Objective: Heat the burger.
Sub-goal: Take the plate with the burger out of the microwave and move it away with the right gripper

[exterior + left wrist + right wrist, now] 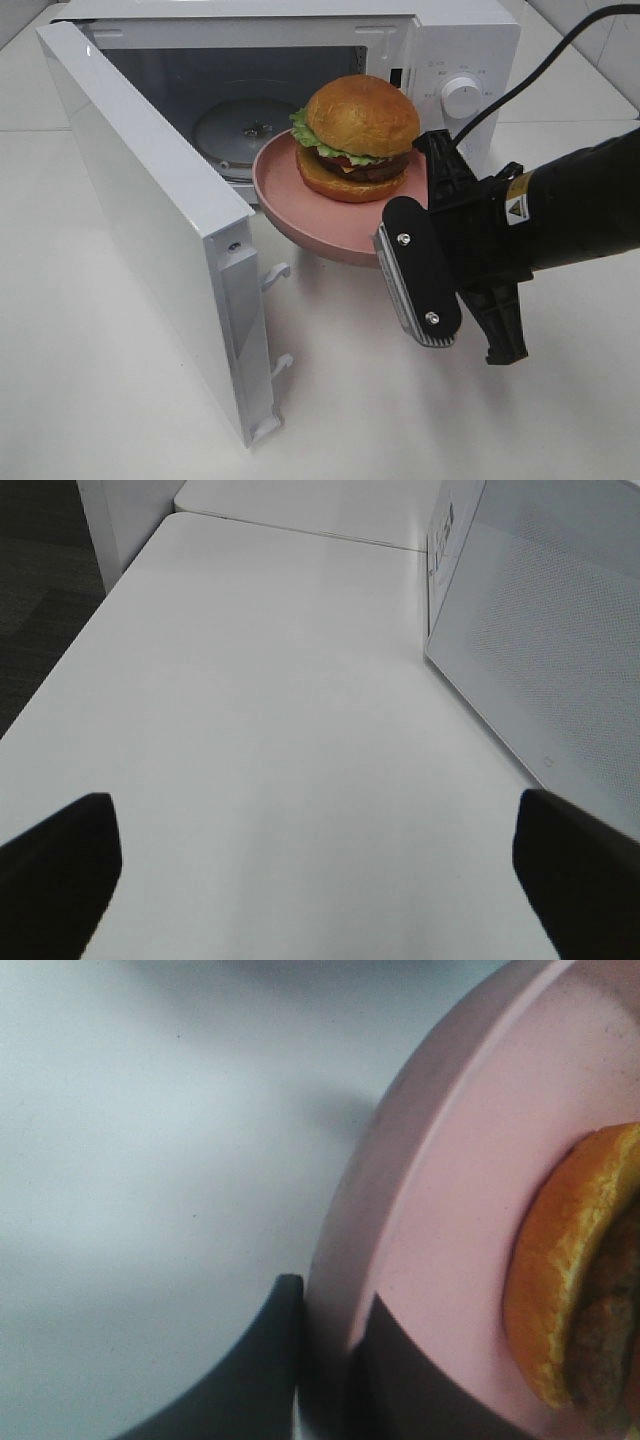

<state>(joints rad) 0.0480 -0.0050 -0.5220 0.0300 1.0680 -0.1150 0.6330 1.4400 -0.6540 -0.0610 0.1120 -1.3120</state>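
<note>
The burger (360, 135), with a glossy golden bun, lettuce frill and dark patty, sits on a pink round plate (285, 200). The plate hangs tilted in the air just in front of the open microwave (460, 60). My right gripper (425, 215) is shut on the plate's near right rim. The right wrist view shows its dark fingers (260, 1370) clamping the plate (450, 1210) edge, with the burger (570, 1270) beside them. My left gripper (320, 880) is open over bare white table, holding nothing, and does not show in the exterior high view.
The microwave door (150, 220) swings wide open to the left, reaching toward the table's front. A glass turntable (245, 130) lies inside the cavity. The control knob (462, 95) is on the right panel. The left wrist view shows the door (540, 630) from outside.
</note>
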